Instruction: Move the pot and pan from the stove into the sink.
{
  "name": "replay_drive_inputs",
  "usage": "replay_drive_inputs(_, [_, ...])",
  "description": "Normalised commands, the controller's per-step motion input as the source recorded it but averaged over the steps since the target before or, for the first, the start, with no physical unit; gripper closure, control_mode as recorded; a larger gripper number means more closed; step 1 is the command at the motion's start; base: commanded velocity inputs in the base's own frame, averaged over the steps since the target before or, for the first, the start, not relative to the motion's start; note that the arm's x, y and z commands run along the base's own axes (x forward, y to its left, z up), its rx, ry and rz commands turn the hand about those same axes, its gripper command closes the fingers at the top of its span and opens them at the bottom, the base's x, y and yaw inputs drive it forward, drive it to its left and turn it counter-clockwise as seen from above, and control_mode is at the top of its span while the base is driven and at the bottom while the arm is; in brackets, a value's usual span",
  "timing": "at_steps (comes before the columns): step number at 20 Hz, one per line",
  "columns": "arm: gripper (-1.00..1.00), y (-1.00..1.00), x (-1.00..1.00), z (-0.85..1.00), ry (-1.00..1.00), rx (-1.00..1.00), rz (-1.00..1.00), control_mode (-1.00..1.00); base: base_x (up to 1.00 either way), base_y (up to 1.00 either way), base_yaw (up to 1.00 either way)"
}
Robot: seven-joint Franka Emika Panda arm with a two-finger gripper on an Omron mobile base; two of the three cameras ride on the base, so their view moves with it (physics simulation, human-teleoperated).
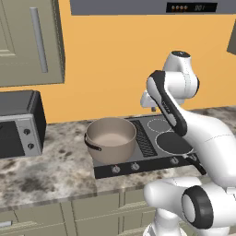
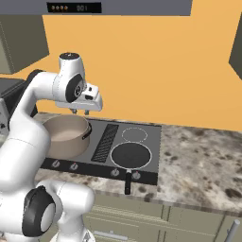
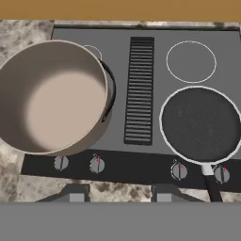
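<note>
Hovering above the stove (image 3: 141,141), the pincer (image 2: 80,112) stands partly open, empty; pot (image 3: 52,96) at 9 o'clock, pan (image 3: 201,123) at 3.

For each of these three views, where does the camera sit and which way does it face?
Left base view: behind the arm's left, facing the stove and pot; arm at lower right.
Right base view: behind its right, facing the pan; arm at lower left, gripper above the pot.
Hand view: looks down and tilted forward; finger tips at bottom.
All three share stove, pot and pan.
</note>
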Motion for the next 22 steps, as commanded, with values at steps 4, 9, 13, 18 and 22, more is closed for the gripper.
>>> replay_drive_inputs(4, [-1.00, 0.00, -0.18, -0.06, 0.00, 0.00, 0.00, -1.00, 0.00, 0.00, 0.00])
replay_drive_inputs(9, [-1.00, 0.05, -0.20, -0.14, 0.00, 0.01, -0.02, -1.00, 0.00, 0.00, 0.00])
replay_drive_inputs(13, [-1.00, 0.32, -0.03, -0.18, 0.00, 0.01, -0.13, -1.00, 0.00, 0.00, 0.00])
replay_drive_inputs(18, [-1.00, 0.37, 0.00, -0.20, 0.02, 0.03, -0.22, -1.00, 0.00, 0.00, 0.00])
replay_drive_inputs(22, [-1.00, 0.27, 0.01, -0.27, 0.02, 0.04, -0.24, -1.00, 0.00, 0.00, 0.00])
